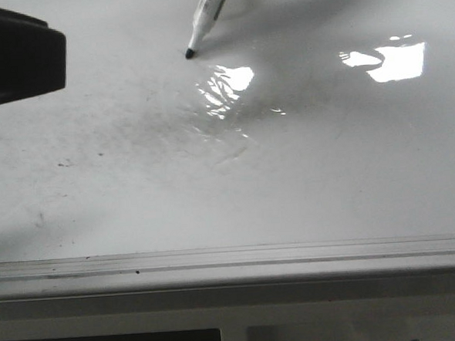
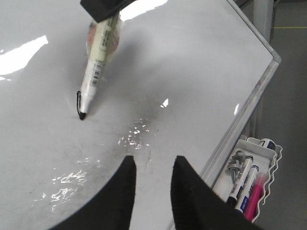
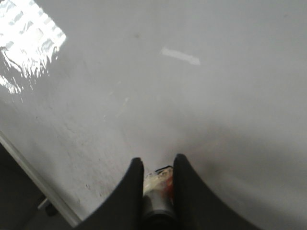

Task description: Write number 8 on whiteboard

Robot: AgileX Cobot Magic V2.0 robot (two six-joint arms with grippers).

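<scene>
The right gripper clamps a marker, its tip touching the whiteboard beside a short black stroke. The left gripper hovers nearby, fingers narrowly parted, holding nothing.

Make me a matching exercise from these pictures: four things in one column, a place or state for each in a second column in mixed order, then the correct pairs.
Things:
1. marker
2. left gripper
3. short black stroke
4. tray of spare markers

Places or states:
A. hangs off the edge rail, beside the whiteboard
B. empty, fingers apart above the board
C. clamped in the right gripper, tip touching the board
D. drawn on the board right beside the marker tip

Pairs: 1-C, 2-B, 3-D, 4-A
</scene>
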